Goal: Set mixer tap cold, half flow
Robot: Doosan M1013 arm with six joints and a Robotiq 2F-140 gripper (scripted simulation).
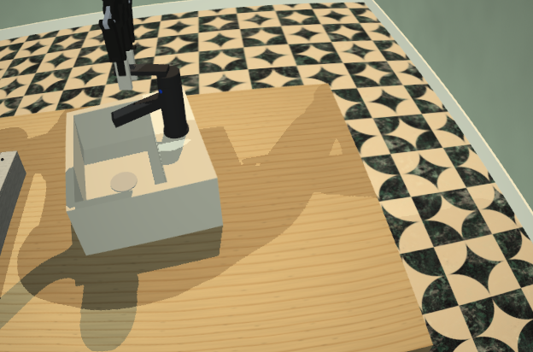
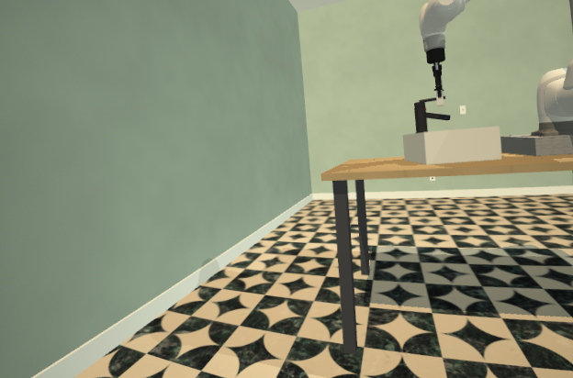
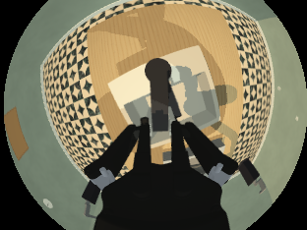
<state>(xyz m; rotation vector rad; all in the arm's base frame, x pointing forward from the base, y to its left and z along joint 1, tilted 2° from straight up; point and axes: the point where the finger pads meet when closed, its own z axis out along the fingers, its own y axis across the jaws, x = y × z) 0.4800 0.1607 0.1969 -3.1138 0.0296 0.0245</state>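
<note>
A black mixer tap [image 1: 172, 104] stands on the rear rim of a white basin [image 1: 137, 173]. Its spout [image 1: 135, 110] reaches out over the bowl. The flat lever [image 1: 150, 69] lies level on top of the tap body and points off to one side of the spout. A small blue dot [image 1: 161, 91] shows on the tap body. My gripper [image 1: 125, 73] comes down from above and is open around the free end of the lever. In the wrist view the lever [image 3: 159, 97] runs between my fingers. In the exterior view the gripper [image 2: 439, 99] sits at the lever's tip.
The basin has a round drain plug [image 1: 123, 181]. A grey block [image 1: 11, 187] lies at the table's left edge. The robot base [image 2: 555, 105] stands on the grey block. The wooden table's right edge [image 1: 377, 209] drops to tiled floor.
</note>
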